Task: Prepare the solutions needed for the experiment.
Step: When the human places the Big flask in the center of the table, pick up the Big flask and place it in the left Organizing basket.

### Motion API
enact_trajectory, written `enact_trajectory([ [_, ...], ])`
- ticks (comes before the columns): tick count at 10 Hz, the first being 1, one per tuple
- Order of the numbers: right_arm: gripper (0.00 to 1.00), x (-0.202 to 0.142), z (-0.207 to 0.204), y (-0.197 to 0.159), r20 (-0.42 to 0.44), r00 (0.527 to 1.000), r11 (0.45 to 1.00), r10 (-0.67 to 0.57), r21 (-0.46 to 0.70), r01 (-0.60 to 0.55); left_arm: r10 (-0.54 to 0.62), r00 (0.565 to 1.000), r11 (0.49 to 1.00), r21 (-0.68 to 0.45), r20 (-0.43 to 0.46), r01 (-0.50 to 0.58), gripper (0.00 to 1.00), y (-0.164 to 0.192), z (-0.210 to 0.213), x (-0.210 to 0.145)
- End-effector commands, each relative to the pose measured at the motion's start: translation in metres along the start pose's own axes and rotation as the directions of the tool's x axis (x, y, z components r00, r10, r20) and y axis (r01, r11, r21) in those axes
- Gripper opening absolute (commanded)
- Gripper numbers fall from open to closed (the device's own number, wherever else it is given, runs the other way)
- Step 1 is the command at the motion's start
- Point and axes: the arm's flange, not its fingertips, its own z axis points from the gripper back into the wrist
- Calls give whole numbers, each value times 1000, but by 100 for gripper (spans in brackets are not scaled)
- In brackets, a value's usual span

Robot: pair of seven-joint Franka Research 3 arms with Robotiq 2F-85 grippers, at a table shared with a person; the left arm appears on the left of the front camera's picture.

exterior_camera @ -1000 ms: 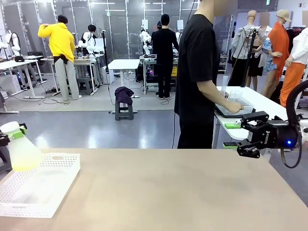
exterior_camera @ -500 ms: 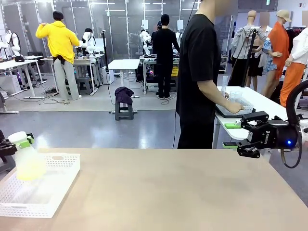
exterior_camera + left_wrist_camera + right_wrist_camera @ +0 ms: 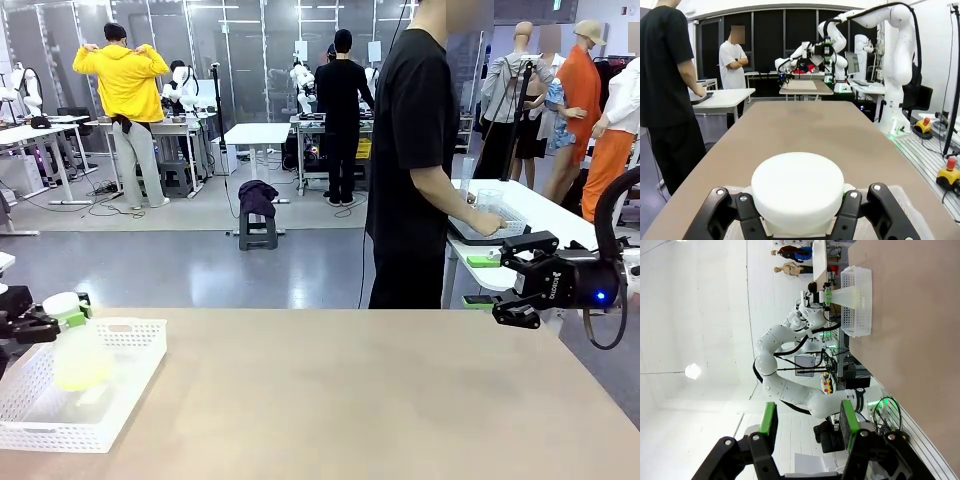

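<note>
1. One brown table (image 3: pixel 380 400) is the landmark; its near edge is cut off.
2. White basket (image 3: pixel 60 425) sits at the table's left end.
3. Conical flask (image 3: pixel 80 350) hangs over the basket, holding yellow-green solutions (image 3: pixel 82 372); its base is visible.
4. Left gripper (image 3: pixel 62 320) pinches the flask's neck.
5. Right gripper (image 3: pixel 485 280), off the table's right end, fingers spread, empty.

A robotics lab: white robot arms (image 3: pixel 900 45) mounted at rows of worktables (image 3: pixel 258 135) on a grey floor.
</note>
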Motion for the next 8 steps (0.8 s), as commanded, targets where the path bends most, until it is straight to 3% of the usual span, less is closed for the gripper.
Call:
enact_trajectory([
  [1, 64, 0, 0, 2, 0, 1000, 1000, 4, 6, -4, -25, 999, 1000, -11, -24, 24, 0, -5, -11, -3],
  [7, 64, 0, 0, 2, 0, 1000, 1000, 4, 6, -4, -20, 998, 995, -99, -61, 14, 0, -1, -20, -21],
  [8, 64, 0, 0, 2, 0, 1000, 1000, 4, 6, -4, -8, 997, 995, -96, -80, 0, 30, -1, -20, -21],
])
